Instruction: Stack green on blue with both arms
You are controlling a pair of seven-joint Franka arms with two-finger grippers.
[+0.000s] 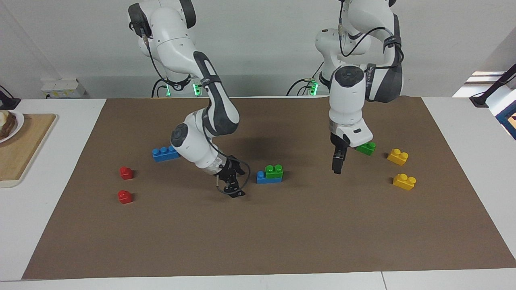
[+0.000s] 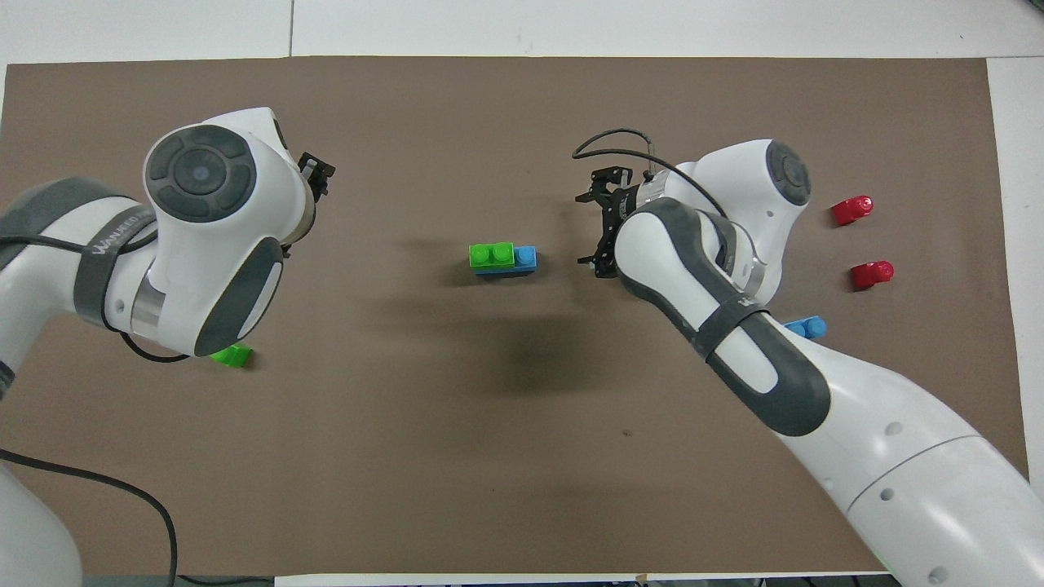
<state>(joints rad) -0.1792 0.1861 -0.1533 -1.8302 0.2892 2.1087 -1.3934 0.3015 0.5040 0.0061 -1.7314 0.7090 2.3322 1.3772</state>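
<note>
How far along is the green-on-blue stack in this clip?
Done: a green brick sits on a blue brick mid-mat, covering two studs and leaving the one toward the right arm's end bare. In hand: nothing; the left gripper and right gripper are both clear of the stack and empty. Left: apparently nothing, unless the spare green brick and spare blue brick need stacking too.

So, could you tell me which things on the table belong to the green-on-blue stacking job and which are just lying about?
Job:
- green brick, sitting on the blue brick mid-mat
- left gripper, empty, over the mat
- right gripper, empty, beside the stack

Lying about:
- spare green brick
- spare blue brick
- two yellow bricks
- two red bricks
- wooden board
</note>
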